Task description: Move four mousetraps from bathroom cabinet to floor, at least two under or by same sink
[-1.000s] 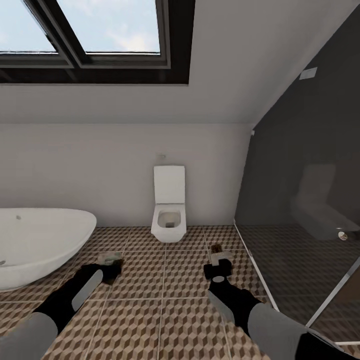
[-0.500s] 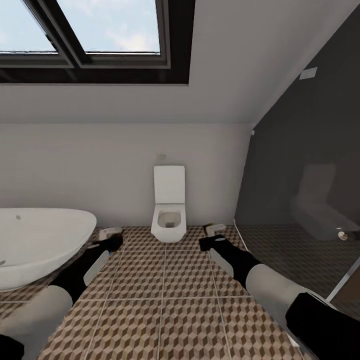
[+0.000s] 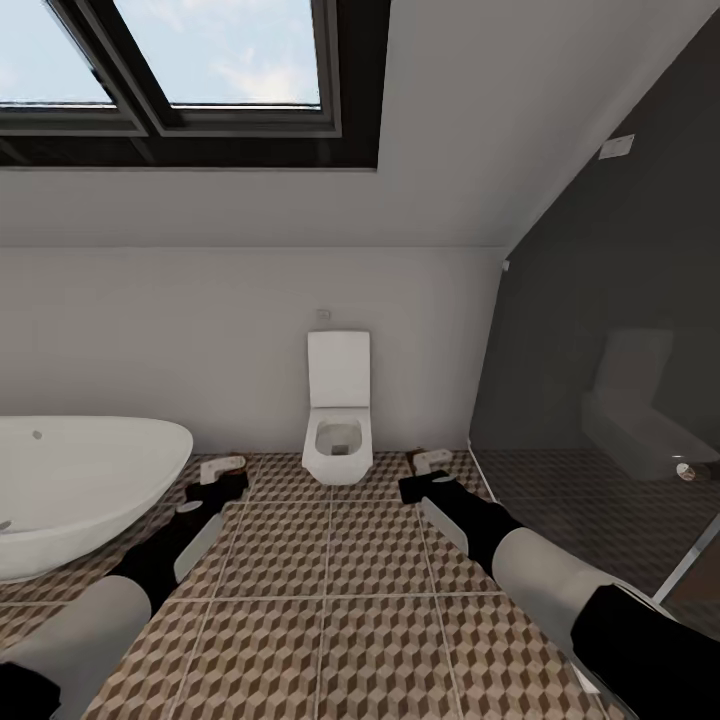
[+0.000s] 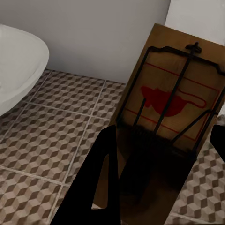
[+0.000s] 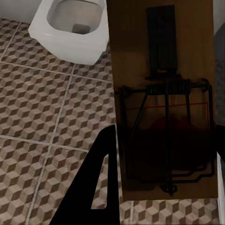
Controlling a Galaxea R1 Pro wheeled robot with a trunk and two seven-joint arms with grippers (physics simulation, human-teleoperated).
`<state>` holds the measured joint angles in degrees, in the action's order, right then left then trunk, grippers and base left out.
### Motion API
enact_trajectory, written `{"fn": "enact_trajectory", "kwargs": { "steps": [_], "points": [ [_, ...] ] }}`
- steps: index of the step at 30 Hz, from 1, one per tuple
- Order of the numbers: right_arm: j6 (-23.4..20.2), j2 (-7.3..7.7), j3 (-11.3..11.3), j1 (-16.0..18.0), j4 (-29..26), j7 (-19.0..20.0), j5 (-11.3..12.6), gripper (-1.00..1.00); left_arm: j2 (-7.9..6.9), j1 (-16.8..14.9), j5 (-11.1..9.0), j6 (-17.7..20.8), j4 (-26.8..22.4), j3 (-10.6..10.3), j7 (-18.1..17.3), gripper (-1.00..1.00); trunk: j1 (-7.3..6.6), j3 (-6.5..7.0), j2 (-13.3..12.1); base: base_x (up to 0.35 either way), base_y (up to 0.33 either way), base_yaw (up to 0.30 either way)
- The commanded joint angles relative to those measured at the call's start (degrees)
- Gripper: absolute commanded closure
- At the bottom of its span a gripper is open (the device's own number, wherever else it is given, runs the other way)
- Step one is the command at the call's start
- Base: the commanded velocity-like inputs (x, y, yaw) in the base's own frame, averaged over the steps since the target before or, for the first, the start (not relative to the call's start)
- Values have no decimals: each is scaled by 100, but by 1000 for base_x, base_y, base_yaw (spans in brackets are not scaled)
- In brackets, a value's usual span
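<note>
floor: my view looks down on the bathroom floor [image 3: 330, 600], big square tiles printed with brown, beige and white cubes, pale grout between them.
tub: a white oval tub [image 3: 70, 490] stands on the tiles at my 10 o'clock.
toilet: a white toilet [image 3: 338, 435] sits at my 12 o'clock against the far wall; whether its base touches the tiles I cannot tell.
glass panel: a dark glass panel [image 3: 600, 400] meets the floor at my 2 o'clock.

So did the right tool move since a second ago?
Yes. The right tool, shut on a mousetrap, went from the open tiles away toward the back wall, now level with the toilet.
</note>
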<state>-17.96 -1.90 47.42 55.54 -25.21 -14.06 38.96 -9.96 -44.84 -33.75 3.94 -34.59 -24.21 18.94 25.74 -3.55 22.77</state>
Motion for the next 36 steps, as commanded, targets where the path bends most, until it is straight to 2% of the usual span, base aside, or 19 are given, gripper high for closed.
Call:
{"fn": "enact_trajectory", "kwargs": {
  "steps": [1, 10, 19, 21, 26, 32, 36],
  "points": [
    [-15, 5, 49, 10, 0, -61, 55, 100, -8, -7, -22, 21, -4, -54, 64, 100, 4, -14, 14, 0, 0, 0],
    [18, 51, 48, 10, 16, -68, 59, 100, 28, 4, -12, 19, 60, -304, 70, 100, 4, -14, 14, 0, 0, 0],
    [29, 150, 48, 10, 16, -79, 63, 100, 42, 18, -9, 19, 91, -330, 66, 100, 4, -14, 14, 0, 0, 0],
    [29, 170, 50, 10, 16, -79, 62, 100, 90, 19, -9, 19, 165, -330, 63, 100, 4, -14, 14, 0, 0, 0],
    [29, 183, 49, 10, 19, -79, 59, 100, 222, 19, -9, 11, 331, -332, 58, 100, 114, -104, 215, 0, 0, 0],
    [48, 182, 55, 10, 24, -72, 59, 100, 274, 19, -9, 4, 378, -333, 57, 100, 246, -211, 456, 0, 0, 0],
    [238, 181, 57, 10, 52, -73, 59, 100, 283, 19, -9, -5, 383, -330, 57, 100, 334, -283, 616, 0, 0, 0]
  ]
}}
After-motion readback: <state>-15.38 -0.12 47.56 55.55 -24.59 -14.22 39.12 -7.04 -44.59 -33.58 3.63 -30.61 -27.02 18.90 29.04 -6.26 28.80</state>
